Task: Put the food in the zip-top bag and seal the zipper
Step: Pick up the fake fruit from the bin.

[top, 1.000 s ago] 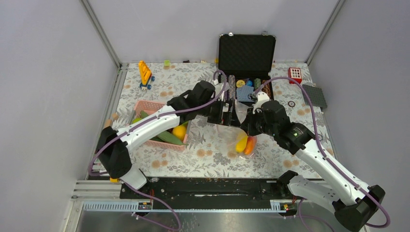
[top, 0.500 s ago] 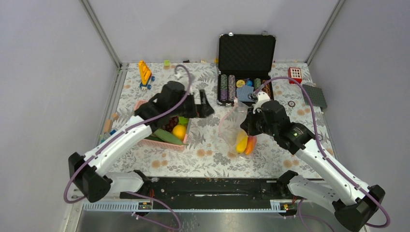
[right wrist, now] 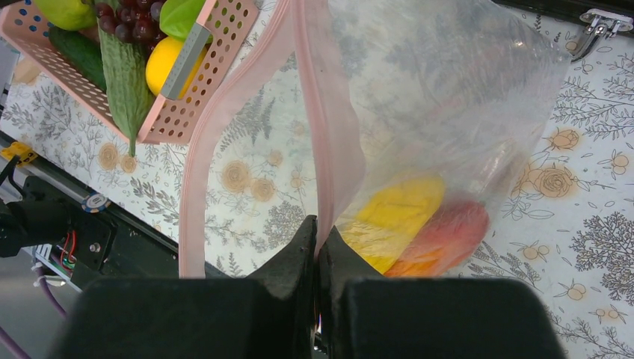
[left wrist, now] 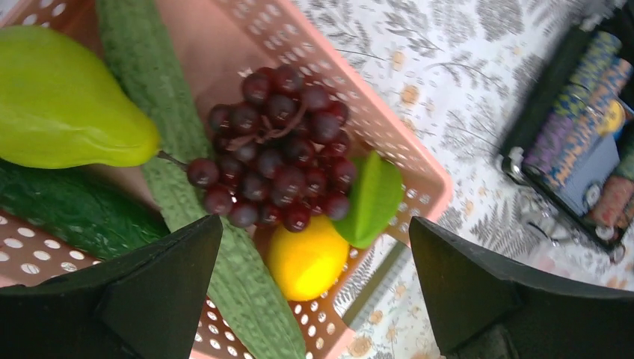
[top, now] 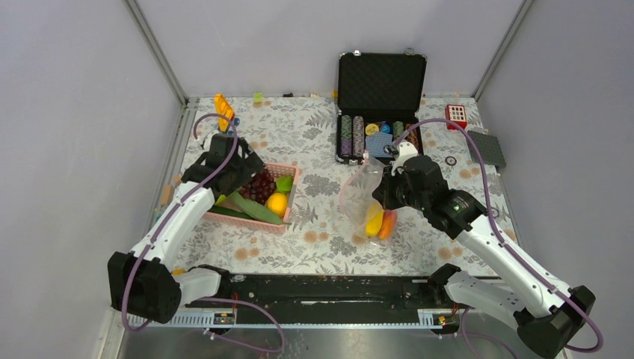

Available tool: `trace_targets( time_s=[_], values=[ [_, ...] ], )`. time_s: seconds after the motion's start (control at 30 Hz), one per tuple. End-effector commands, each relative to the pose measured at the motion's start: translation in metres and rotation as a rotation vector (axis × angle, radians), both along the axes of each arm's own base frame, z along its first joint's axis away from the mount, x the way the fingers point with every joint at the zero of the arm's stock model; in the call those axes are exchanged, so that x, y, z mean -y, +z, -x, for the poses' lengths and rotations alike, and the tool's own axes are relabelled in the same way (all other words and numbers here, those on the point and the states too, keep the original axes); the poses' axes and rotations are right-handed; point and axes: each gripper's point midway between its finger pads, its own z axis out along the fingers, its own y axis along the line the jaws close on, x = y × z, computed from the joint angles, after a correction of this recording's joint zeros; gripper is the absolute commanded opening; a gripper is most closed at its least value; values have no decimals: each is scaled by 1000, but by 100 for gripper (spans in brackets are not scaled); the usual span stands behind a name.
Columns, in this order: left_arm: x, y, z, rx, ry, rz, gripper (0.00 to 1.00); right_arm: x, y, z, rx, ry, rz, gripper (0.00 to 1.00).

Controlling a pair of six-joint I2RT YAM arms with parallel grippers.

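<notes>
Swung away from the bag since a second ago, the left gripper now hangs over the pink latticed basket at the left of the overhead view, jaws wide apart. Six plastic pieces lie in it: one bunch of dark grapes, one smooth yellow citrus, one chunky, ridged green fruit, one glossy green pear shape, one bumpy pale-green gourd, one dark cucumber. At frame centre the right gripper is pinched on the pink zipper of the clear, soft zip-top bag, which holds two pieces: one yellow piece, one red-orange mango. A floral print covers the bench, and grey walls stand around it
</notes>
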Motion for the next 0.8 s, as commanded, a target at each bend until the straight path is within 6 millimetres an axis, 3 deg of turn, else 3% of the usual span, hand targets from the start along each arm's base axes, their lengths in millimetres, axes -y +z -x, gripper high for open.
trace_targets(
  time_s=[0.0, 0.33, 0.5, 0.67, 0.77],
  values=[
    [-17, -20, -15, -15, 128, 65, 99, 0, 3, -4, 25, -1, 5, 0],
    [-23, -91, -37, -156, 224, 121, 99, 3, 0, -7, 26, -18, 25, 0],
    [-18, -117, -45, -233, 238, 135, 96, 5, -1, -9, 30, -28, 38, 0],
    [-17, -132, -49, -261, 250, 137, 86, 8, -2, -10, 30, -37, 53, 0],
    [-19, -135, -48, -267, 255, 129, 71, 8, -3, -11, 29, -39, 57, 0]
  ],
)
